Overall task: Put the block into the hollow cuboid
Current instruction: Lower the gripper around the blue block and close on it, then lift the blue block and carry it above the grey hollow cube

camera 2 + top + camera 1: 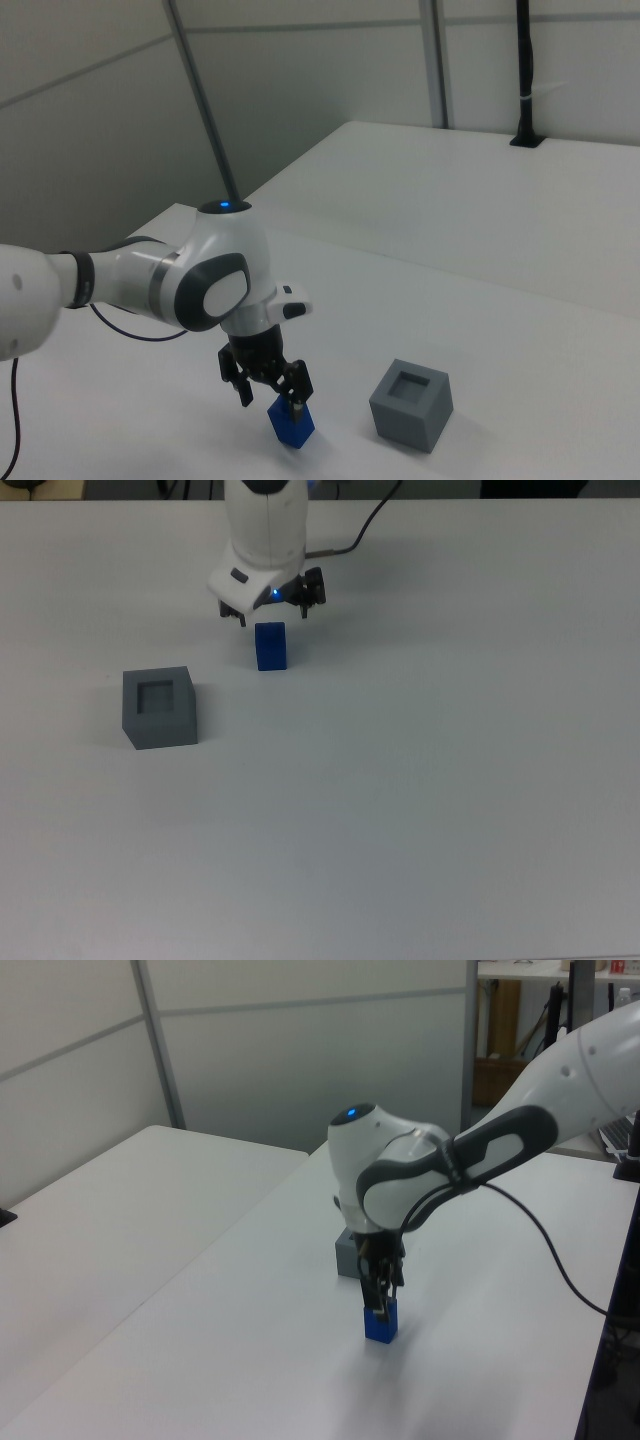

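While my gripper [271, 618] hangs spread, the upright block [270, 646] stands just below, toward six o'clock in the top view.

Spread fingers [297, 407] straddle the block [291, 423] top.
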